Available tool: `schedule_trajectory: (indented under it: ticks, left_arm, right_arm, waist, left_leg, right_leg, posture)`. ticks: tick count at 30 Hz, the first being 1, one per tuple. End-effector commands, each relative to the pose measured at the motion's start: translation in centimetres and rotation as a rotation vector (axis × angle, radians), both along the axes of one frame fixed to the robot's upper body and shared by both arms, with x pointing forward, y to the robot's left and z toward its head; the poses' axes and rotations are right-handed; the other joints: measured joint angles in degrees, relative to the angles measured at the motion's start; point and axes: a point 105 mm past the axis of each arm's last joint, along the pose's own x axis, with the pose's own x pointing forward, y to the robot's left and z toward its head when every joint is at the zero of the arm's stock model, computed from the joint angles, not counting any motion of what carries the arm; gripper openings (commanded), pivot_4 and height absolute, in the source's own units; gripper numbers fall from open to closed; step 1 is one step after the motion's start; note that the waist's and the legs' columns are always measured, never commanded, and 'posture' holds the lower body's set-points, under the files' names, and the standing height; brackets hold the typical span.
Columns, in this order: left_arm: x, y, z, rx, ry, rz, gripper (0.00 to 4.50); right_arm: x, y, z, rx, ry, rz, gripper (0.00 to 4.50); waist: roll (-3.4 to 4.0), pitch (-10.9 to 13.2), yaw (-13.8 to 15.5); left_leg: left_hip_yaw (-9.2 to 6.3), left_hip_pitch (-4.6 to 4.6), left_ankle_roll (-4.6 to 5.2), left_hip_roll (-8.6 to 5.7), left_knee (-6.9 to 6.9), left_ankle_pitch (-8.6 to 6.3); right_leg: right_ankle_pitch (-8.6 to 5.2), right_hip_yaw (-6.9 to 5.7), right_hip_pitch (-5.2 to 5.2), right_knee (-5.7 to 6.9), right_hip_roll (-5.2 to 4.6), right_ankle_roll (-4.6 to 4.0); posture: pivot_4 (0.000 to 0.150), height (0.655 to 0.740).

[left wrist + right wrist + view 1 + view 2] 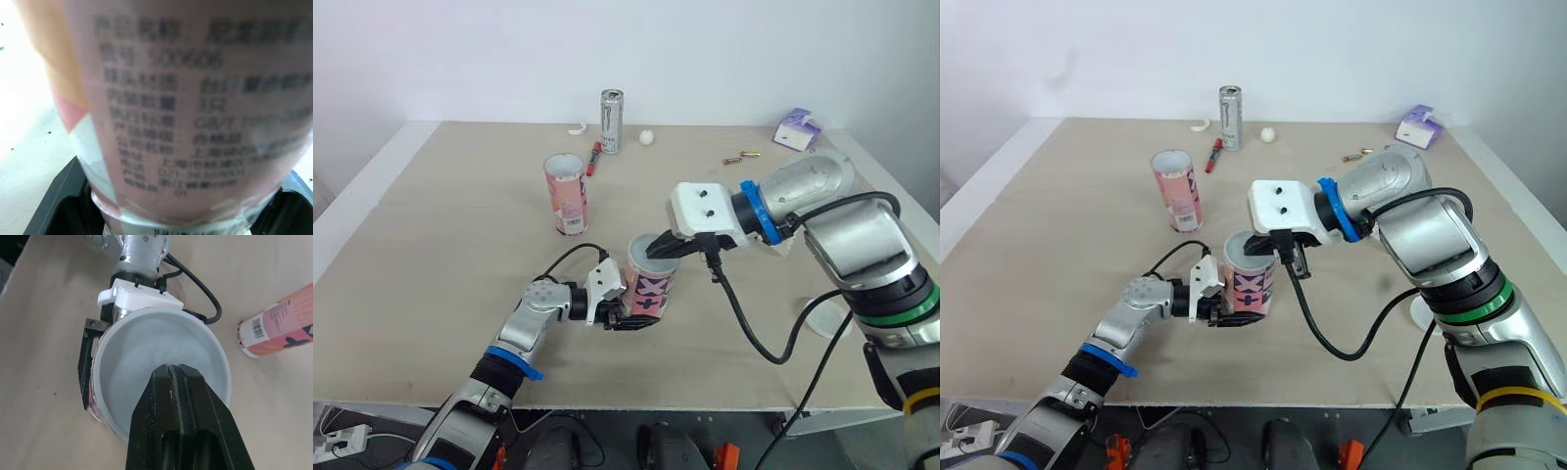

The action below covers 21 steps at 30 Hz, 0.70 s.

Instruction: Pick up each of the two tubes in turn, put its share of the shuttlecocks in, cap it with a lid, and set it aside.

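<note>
A pink patterned tube [649, 279] stands upright near the table's front middle. My left gripper [628, 311] is shut on its lower part, with black fingers [54, 205] on either side of the printed label [195, 112]. My right gripper [178, 372] presses on the white lid on the tube, fingers pressed together with nothing visible between them. The lid hides the inside of the tube, and I cannot make out its contents. A second pink tube [566, 194] stands open and upright farther back on the left.
On the beige table [440, 255], a silver can [611, 121], a red pen [592, 160], a small white ball [647, 137] and a white scrap [578, 128] lie at the back. A purple pack [797, 128] sits back right. A white lid [827, 318] lies by my right arm.
</note>
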Motion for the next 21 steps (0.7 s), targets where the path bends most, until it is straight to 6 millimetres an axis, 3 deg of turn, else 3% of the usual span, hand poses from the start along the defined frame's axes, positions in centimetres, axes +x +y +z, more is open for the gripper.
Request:
schedule_trajectory:
  ticks: [1, 6, 9, 13, 17, 20, 21]
  left_arm:
    - [0.0, 0.9, -2.0, 0.066, 0.066, 0.040, 3.03]
    - [0.2, 1.2, -1.8, 0.061, 0.055, 0.046, 3.03]
    - [0.3, 1.4, -1.4, 0.051, 0.045, 0.051, 3.03]
    - [0.3, 1.6, -1.1, 0.043, 0.035, 0.051, 3.03]
    - [0.3, 1.8, -0.9, 0.045, 0.013, 0.042, 3.03]
    - [0.4, 1.8, -0.7, 0.039, 0.003, 0.036, 3.03]
    - [0.3, 1.7, -0.6, 0.038, -0.002, 0.026, 3.03]
  right_arm:
    - [-0.4, 0.1, -3.5, -0.065, 0.150, 0.006, 0.01]
    - [0.0, 0.0, 1.4, 0.188, 0.204, -0.048, 0.01]
    - [-0.4, -1.8, 5.0, 0.370, 0.241, -0.082, 0.01]
    - [-0.2, -5.4, 8.1, 0.601, 0.212, -0.194, 0.01]
    - [0.3, -10.2, 7.9, 0.800, 0.146, -0.375, 0.01]
    - [-0.3, -12.4, 4.7, 0.812, 0.139, -0.462, 0.01]
    - [-0.6, -12.9, 3.2, 0.799, 0.144, -0.482, 0.32]
  waist:
    - [-0.04, -0.1, 0.0]
    - [-0.04, -0.1, 0.0]
    - [0.14, 0.3, 0.1]
    - [0.16, 0.3, 0.2]
    - [0.04, 0.4, 0.2]
    - [0.02, 0.4, 0.2]
    - [0.19, 0.5, 0.0]
  left_leg:
    - [0.00, 0.04, -0.02, 0.05, 0.00, -0.01]
    - [0.08, -0.04, -0.05, 0.30, 0.01, -0.02]
    - [0.06, -0.27, -0.04, 0.37, 0.01, -0.01]
    - [-0.03, -0.45, -0.11, 0.37, -0.01, -0.05]
    - [-0.05, -0.45, -0.15, 0.37, -0.01, -0.08]
    - [-0.14, -0.46, -0.15, 0.38, -0.04, -0.08]
    - [-0.11, -0.48, -0.15, 0.38, -0.06, -0.08]
  right_leg:
    - [-0.01, -0.06, 0.01, 0.00, 0.01, -0.02]
    - [0.12, -0.43, 0.06, 0.00, -0.04, -0.27]
    - [0.24, -0.61, -0.12, 0.00, -0.01, -0.46]
    - [0.13, -0.83, -0.16, -0.06, 0.09, -0.61]
    - [0.12, -0.86, -0.09, -0.17, 0.08, -0.56]
    - [0.14, -0.91, -0.01, -0.33, 0.13, -0.51]
    - [0.15, -0.88, -0.04, -0.35, 0.16, -0.49]
  posture:
    - [0.150, 0.7400]
    - [0.150, 0.7400]
    - [0.150, 0.7400]
    - [0.150, 0.7400]
    - [0.150, 0.7400]
    - [0.150, 0.7400]
    - [0.150, 0.7400]
